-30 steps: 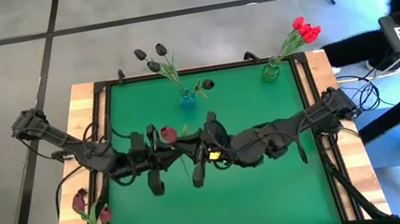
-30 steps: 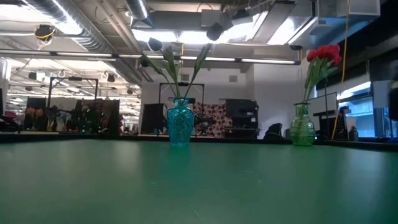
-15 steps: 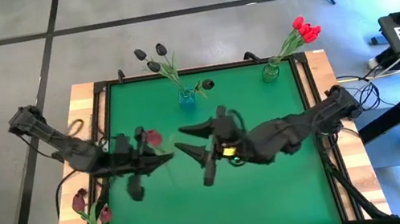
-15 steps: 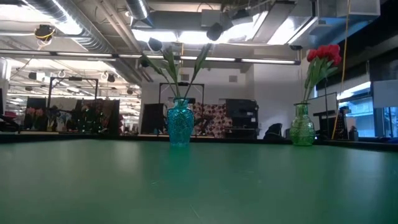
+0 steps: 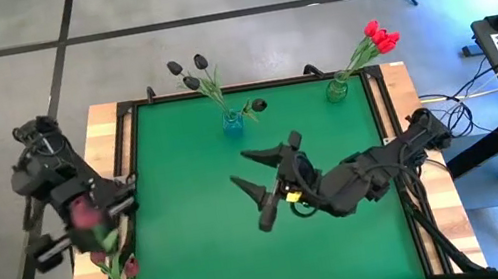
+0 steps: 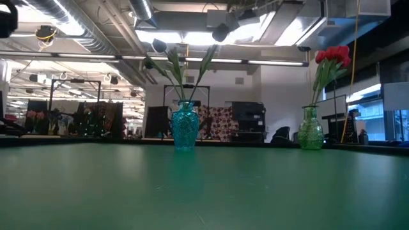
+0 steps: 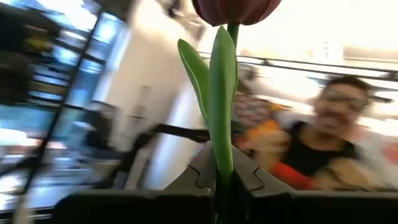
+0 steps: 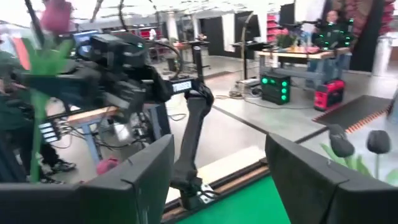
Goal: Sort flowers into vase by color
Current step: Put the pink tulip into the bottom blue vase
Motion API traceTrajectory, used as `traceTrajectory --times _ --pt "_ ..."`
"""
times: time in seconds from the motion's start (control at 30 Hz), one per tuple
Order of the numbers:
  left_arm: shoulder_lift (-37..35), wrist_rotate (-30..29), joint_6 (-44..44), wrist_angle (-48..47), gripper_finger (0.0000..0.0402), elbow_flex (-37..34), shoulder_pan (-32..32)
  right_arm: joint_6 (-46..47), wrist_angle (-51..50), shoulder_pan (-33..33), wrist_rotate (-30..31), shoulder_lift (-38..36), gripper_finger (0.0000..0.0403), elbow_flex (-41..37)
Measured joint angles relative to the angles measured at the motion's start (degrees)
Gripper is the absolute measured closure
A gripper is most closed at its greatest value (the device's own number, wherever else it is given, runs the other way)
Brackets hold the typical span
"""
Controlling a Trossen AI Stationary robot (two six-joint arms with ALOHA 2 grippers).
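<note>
The left gripper (image 7: 224, 180), out past the table's left edge, clenches the stem of a maroon tulip (image 5: 85, 213), its head standing upright above the fingers. The right gripper (image 5: 258, 181) hovers over the middle of the green table (image 5: 348, 245), fingers spread and empty. At the far edge, a blue vase (image 5: 232, 122) holds black tulips (image 5: 189, 72); a green vase (image 5: 336, 90) to its right holds red tulips (image 5: 379, 37). More maroon tulips (image 5: 129, 269) stand at the near left corner.
</note>
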Motion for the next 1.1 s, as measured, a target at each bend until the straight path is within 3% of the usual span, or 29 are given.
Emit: traceTrajectory --times 0.17,0.33,0.47,0.7,1.1 --pt "0.08 6.31 2.91 -1.33 0.0397 0.0 -5.86 0.45 0.19 -0.29 2.88 0.0 0.0154 0.0" --pt "0.04 1.51 8.33 -6.69 0.0397 0.0 -12.05 1.96 0.18 -0.27 6.65 0.02 0.0154 0.0" --pt "0.14 1.35 12.2 -7.21 0.0397 -0.62 -15.19 2.85 0.18 -0.69 8.15 0.02 0.0155 0.0" --pt "-1.85 2.01 9.78 -12.38 0.0397 -3.53 -16.9 6.34 0.11 -1.74 8.21 0.14 0.0155 0.0" --pt "-6.63 5.43 6.71 -3.52 0.0397 -15.41 -16.87 11.97 -0.27 -2.2 8.59 0.57 0.0155 -0.04"
